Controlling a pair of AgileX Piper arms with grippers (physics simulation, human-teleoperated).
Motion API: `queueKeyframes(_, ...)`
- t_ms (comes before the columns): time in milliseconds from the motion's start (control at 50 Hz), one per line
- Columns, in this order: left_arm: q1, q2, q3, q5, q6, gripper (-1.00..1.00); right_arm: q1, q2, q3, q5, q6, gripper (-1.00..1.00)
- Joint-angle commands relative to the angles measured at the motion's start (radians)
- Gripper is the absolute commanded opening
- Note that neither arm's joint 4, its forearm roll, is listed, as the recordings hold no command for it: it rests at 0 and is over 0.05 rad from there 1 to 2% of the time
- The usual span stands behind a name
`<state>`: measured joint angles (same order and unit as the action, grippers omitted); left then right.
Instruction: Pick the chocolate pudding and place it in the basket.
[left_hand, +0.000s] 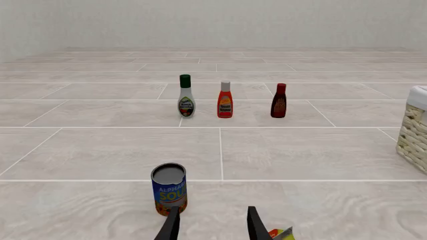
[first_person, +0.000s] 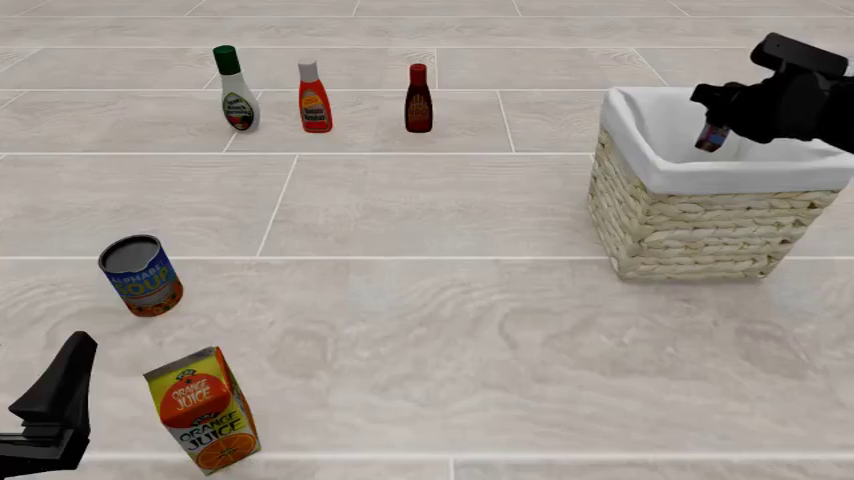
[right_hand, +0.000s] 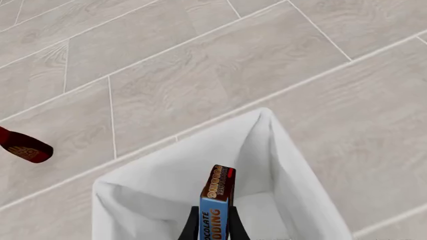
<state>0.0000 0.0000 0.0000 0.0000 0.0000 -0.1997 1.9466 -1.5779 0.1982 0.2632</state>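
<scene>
- 2 arms work at the desk (first_person: 441, 330), 1 at the near left corner and 1 over the far right side.
- Right fingers (right_hand: 212, 226) are clenched on the chocolate pudding (right_hand: 217, 200), gripping its upper end so the box hangs down below them.
- From the front camera the chocolate pudding (first_person: 713, 138) hangs above the open mouth of the basket (first_person: 694, 225), inside the line of the rim, clear of the white cloth lining; whether it has dipped below the rim cannot be told.
- From the right wrist camera the box shows a blue edge and a brown face with lettering, with the white lining (right_hand: 293, 170) spread beneath it.
- The basket stands toward the right edge of the desk, about midway from near to far.
- Left fingers (left_hand: 210, 225) are released, spread apart with nothing between them, low at the near left corner.
- 1 blue-labelled tin can (first_person: 140, 276) stands near the left edge, just beyond the left fingers.
- 1 orange juice carton (first_person: 203, 410) stands near the front edge, just right of the left fingers, tilted a little.
- 3 bottles line up along the far side: a white bottle with a green cap (first_person: 235, 89), an orange-red bottle with a white cap (first_person: 314, 98), and a dark brown bottle with a red cap (first_person: 419, 99).
- All 3 bottles are upright and apart from each other, well away from the basket.
</scene>
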Motion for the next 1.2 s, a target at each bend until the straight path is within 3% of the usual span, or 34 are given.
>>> queueKeyframes(20,0.0,0.0,0.0,0.0,0.0,1.0,0.003,0.015,-0.005,0.0,0.018,-1.0)
queueKeyframes(340,0.0,0.0,0.0,0.0,0.0,1.0,-0.001,0.007,-0.003,-0.008,0.014,-1.0)
queueKeyframes(360,0.0,0.0,0.0,0.0,0.0,1.0,-0.001,0.005,-0.001,-0.009,0.014,1.0)
queueKeyframes(1200,0.0,0.0,0.0,0.0,0.0,1.0,0.002,-0.041,-0.013,0.0,0.02,1.0)
